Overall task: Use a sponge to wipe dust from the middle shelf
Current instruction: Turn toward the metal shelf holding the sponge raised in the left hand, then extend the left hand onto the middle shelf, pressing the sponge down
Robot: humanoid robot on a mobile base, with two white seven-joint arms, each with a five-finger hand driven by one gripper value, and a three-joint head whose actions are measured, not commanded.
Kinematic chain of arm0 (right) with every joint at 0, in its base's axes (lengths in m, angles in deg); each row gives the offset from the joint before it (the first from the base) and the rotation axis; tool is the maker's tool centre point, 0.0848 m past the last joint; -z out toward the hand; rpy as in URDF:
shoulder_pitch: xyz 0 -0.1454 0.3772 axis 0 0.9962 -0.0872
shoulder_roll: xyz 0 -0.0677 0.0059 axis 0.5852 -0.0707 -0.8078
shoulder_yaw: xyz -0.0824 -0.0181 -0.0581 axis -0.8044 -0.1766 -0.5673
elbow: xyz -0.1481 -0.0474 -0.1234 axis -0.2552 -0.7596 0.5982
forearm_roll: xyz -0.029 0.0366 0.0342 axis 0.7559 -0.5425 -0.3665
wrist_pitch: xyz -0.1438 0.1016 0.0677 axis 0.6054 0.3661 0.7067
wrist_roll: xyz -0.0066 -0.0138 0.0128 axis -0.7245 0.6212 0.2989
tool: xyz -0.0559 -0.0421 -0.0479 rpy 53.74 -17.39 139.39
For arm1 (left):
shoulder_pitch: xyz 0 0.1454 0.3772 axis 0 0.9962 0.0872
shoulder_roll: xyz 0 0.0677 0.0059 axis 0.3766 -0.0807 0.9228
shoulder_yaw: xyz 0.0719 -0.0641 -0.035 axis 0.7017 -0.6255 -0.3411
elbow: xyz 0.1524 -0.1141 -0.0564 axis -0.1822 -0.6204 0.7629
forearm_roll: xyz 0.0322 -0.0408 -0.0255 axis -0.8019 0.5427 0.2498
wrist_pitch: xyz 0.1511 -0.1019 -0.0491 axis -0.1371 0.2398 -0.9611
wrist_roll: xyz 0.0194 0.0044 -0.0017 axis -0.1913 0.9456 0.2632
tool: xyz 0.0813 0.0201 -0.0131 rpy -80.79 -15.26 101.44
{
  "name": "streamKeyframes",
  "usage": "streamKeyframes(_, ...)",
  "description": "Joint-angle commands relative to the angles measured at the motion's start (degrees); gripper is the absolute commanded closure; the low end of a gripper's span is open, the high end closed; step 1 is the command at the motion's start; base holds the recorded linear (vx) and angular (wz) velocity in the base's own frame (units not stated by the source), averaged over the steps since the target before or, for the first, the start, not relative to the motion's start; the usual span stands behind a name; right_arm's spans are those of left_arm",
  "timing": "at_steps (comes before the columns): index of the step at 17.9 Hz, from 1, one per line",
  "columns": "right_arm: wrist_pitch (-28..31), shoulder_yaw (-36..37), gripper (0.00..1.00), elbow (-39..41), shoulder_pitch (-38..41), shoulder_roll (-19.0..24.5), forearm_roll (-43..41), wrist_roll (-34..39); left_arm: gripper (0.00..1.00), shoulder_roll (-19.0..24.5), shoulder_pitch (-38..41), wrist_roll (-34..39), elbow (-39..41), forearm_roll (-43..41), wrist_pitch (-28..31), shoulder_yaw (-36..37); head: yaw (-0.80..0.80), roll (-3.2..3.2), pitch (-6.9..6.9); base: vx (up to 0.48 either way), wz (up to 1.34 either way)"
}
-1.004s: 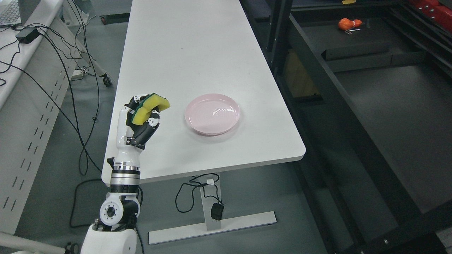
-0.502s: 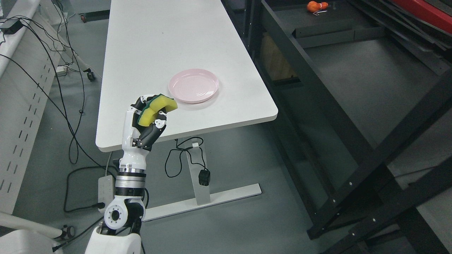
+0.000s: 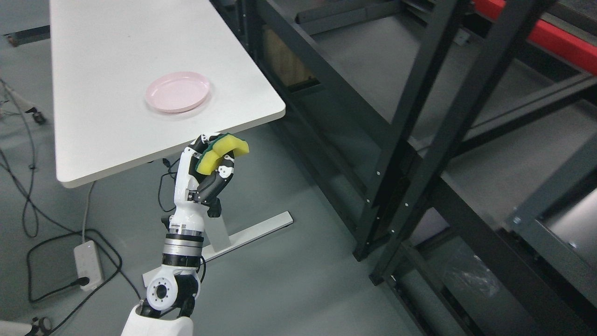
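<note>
My left hand (image 3: 212,165) is raised in front of me, its fingers curled around a yellow sponge with a green scouring side (image 3: 223,150). It holds the sponge in the air just off the near right corner of the white table (image 3: 102,51). The black metal shelf rack (image 3: 419,116) stands to the right, its grey shelf boards (image 3: 387,60) well apart from the hand. The right arm is out of view.
A pink plate (image 3: 177,91) sits on the table near its front right corner. The rack's black uprights (image 3: 396,154) cross the right half of the view. A white power strip (image 3: 87,264) and black cables (image 3: 28,200) lie on the grey floor at the left.
The whole view has swung to the right, so the camera moved: the table slid left and the rack fills more of the picture. The left hand keeps the sponge and has left the table top.
</note>
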Motion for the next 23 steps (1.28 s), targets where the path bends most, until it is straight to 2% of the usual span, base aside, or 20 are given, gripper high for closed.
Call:
streamKeyframes(1, 0.01, -0.05, 0.00, 1.00, 0.00, -1.00, 0.00, 0.05, 1.00, 0.95, 1.21, -0.15, 0.56, 0.06, -0.07, 1.63, 0.00, 0.00, 0.00, -0.234, -0.67)
streamKeyframes(9, 0.01, 0.03, 0.00, 1.00, 0.00, -1.00, 0.00, 0.05, 0.99, 0.95, 1.21, -0.59, 1.00, -0.03, -0.69, 5.58, 0.00, 0.00, 0.00, -0.161, -0.88)
streamKeyframes(16, 0.01, -0.05, 0.00, 1.00, 0.00, -1.00, 0.00, 0.05, 0.99, 0.95, 0.24, -3.39, 1.61, -1.69, -0.86, 14.01, 0.00, 0.00, -0.02, -0.037, -0.90)
streamKeyframes(20, 0.01, 0.03, 0.00, 1.00, 0.00, -1.00, 0.00, 0.05, 0.99, 0.95, -12.12, -10.07, 0.39, -16.34, -0.95, 23.31, 0.00, 0.00, -0.02, 0.018, -0.50)
streamKeyframes(23, 0.01, 0.03, 0.00, 1.00, 0.00, -1.00, 0.00, 0.05, 0.99, 0.95, -26.34, -11.31, -1.02, -31.44, -3.75, 28.69, 0.00, 0.00, -0.02, 0.031, -0.16)
